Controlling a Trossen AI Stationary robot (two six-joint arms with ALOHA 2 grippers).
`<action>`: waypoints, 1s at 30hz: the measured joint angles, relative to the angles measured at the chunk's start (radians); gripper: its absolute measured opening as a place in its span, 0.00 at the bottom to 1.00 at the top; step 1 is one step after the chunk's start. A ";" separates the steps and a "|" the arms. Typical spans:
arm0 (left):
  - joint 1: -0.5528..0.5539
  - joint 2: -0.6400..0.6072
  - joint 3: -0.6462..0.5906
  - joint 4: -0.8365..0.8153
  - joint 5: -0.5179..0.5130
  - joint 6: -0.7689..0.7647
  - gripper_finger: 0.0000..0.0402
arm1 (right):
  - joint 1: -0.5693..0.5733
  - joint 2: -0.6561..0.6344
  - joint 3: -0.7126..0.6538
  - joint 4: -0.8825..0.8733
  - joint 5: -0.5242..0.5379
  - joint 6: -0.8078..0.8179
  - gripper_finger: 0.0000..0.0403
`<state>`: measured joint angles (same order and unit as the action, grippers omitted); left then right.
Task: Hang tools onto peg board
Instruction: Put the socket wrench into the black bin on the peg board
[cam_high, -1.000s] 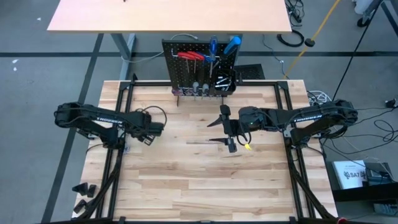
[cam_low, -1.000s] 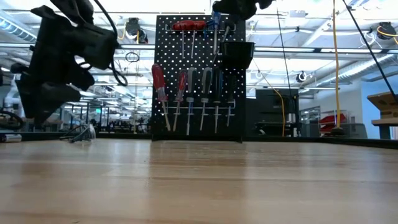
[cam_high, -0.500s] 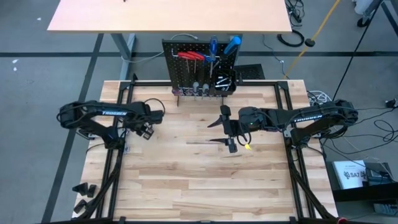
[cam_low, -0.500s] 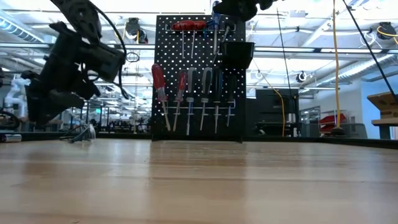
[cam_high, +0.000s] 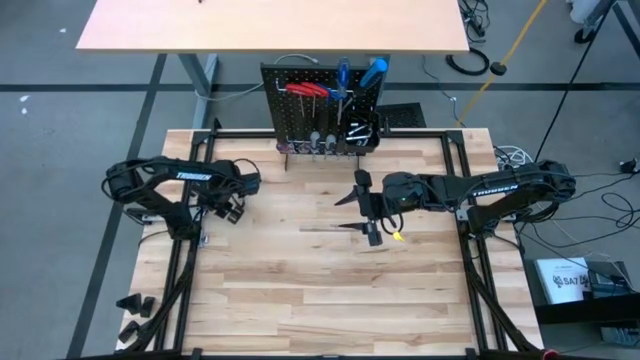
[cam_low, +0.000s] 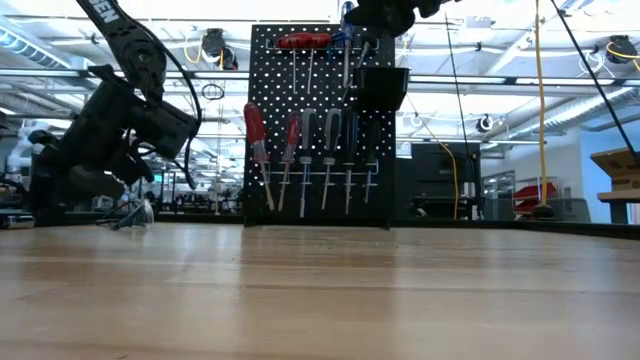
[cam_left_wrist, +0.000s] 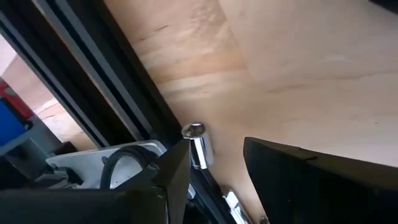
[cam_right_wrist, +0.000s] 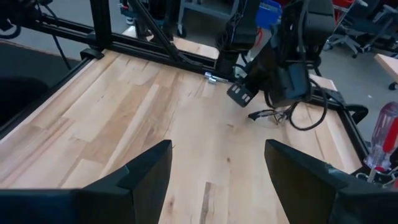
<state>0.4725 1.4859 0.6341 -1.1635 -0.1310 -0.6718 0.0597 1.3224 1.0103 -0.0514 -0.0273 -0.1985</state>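
Step in hand, by the look of it: fetching one of the last loose pieces for the upright black perforated metal peg board (cam_high: 300, 125), standing at the far middle edge of the pale planked wooden table (cam_high: 300, 300). Board already well stocked: red-handled hex keys (cam_high: 307, 89) on the upper hooks, blue-handled screwdrivers (cam_high: 372, 70) poking above the top edge, a row of slim metal-shafted tools (cam_low: 310, 160) lower down, and a square black bin (cam_low: 382, 88) on one side. Left gripper (cam_high: 233, 210) low at the table's left edge, well apart from the board, fingers parted with nothing between them. Straight ahead of it in the left wrist view, a small shiny silver cylinder (cam_left_wrist: 198, 146), smooth and round-topped, just beside the black metal frame rail (cam_left_wrist: 124, 93); touching the rail or not, impossible to tell. Right gripper (cam_high: 372, 215) hovering above mid-table, spread wide and empty, waiting. Next move likely to call for easing the left fingers (cam_left_wrist: 177, 165) around the cylinder and closing squarely. Polished, rounded metal, so prone to slip or roll. Little room beside the rail. Then a carry across to the board.
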 joint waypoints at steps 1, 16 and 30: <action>0.013 0.000 -0.002 0.003 0.000 0.005 0.39 | 0.000 0.000 0.000 -0.005 0.000 0.002 0.62; 0.137 -0.003 -0.067 0.076 0.113 0.085 0.39 | 0.000 0.000 0.000 -0.055 0.000 0.030 0.62; 0.070 -0.023 0.018 0.078 0.233 0.138 0.39 | -0.001 0.000 0.000 -0.032 0.000 0.030 0.62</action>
<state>0.5424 1.4627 0.6523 -1.0854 0.1016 -0.5343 0.0589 1.3224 1.0103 -0.0839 -0.0269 -0.1688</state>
